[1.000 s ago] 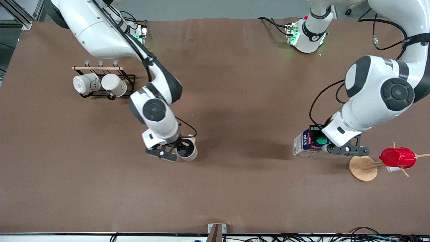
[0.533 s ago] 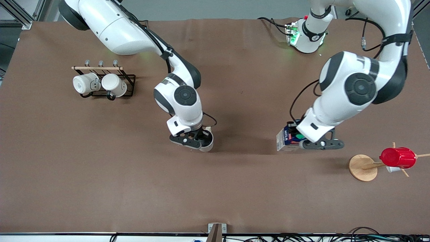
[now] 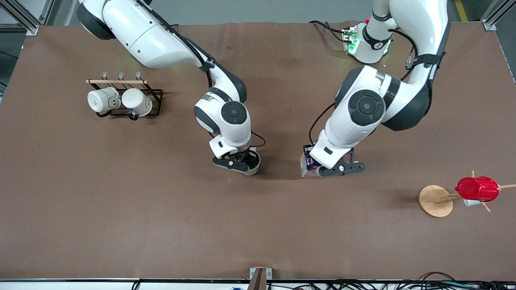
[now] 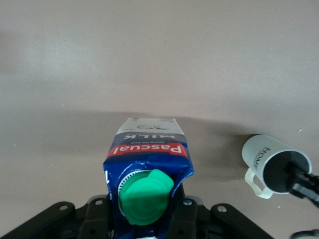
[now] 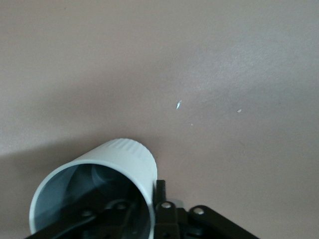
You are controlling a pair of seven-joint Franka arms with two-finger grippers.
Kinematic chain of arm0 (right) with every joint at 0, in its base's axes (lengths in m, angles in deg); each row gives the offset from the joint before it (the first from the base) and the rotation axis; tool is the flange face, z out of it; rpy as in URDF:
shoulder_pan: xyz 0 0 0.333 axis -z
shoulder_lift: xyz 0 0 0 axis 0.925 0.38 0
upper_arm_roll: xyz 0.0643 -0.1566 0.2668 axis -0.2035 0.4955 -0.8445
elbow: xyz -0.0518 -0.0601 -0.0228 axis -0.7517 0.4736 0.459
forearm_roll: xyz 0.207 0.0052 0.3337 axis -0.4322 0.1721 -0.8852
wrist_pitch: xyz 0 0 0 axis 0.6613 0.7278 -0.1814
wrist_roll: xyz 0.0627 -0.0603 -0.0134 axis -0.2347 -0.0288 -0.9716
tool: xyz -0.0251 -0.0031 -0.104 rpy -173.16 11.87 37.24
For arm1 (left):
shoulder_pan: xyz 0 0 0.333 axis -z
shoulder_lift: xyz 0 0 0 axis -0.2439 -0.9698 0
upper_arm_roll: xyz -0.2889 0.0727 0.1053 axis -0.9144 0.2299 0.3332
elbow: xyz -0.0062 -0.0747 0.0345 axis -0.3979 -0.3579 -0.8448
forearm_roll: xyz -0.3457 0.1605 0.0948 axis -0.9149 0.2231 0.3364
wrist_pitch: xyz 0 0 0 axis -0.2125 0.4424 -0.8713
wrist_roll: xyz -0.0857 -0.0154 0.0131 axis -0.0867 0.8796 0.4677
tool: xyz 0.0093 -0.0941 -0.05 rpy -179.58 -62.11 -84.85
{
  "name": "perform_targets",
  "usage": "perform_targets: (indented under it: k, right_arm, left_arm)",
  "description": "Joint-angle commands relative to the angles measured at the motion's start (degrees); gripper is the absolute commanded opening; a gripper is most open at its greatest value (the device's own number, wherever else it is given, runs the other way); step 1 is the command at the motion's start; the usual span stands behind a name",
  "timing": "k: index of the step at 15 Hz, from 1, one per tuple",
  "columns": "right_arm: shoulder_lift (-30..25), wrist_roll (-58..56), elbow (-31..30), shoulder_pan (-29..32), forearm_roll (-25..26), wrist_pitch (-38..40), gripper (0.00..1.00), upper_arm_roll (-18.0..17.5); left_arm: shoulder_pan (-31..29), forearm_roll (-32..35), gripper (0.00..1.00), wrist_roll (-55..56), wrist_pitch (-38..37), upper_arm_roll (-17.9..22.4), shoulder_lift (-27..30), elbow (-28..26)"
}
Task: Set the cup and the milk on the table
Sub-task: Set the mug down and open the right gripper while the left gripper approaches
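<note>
Both grippers are converging over mid-table: right gripper (image 3: 242, 163) releasing the off-white, dark-lined cup's (image 3: 253, 162) rim, left gripper (image 3: 322, 167) gripping the blue-and-white milk (image 3: 307, 166) carton, now near each other over the brown table (image 3: 161, 225), the milk seemingly nearing set-down.

Even, bright overhead light casts soft shadows under both arms on the table (image 3: 121, 225); all views sharp.

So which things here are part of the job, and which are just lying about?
Part of the job:
- cup, being released by the right pincer
- milk, held by the left pincer
- table

Lying about:
- two white mugs on the black rack
- red cup on the wooden stand
</note>
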Motion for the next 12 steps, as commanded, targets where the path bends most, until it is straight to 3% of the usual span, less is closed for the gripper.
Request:
perform_targets:
  k: [1, 2, 3, 6, 10, 12]
  right_arm:
    - [-0.25, 1.79, -0.88, 0.13, 1.58, -0.03, 0.48, -0.62]
    - [-0.43, 2.14, -0.79, 0.13, 1.41, 0.40, 0.88, -0.71]
    - [-0.95, 2.66, -0.79, 0.65, 1.41, 0.75, 1.00, -0.88]
    - [-5.15, 3.02, -0.79, 5.12, 1.14, 6.26, 1.00, -4.21]
    - [-16.39, 2.49, -1.05, 15.39, 0.88, 18.30, 1.00, -9.05]
    - [-22.98, 1.70, -3.67, 20.06, 0.88, 20.36, 1.00, -8.97]
  left_arm:
    - [2.52, 0.96, 0.41, 4.14, -0.53, 0.24, -2.78, 4.04]
    - [3.31, 1.05, 0.41, 5.46, -0.53, 0.32, -3.40, 4.66]
    - [3.84, 1.05, 0.41, 6.43, -0.44, 0.41, -4.10, 5.27]
    - [5.95, 0.96, 0.41, 8.54, 0.35, 0.68, -5.86, 6.77]
    - [9.02, 1.22, 0.38, 9.87, 1.58, 0.94, -7.44, 6.77]
    - [9.82, 1.49, 0.39, 9.78, 2.54, 1.12, -8.32, 6.77]
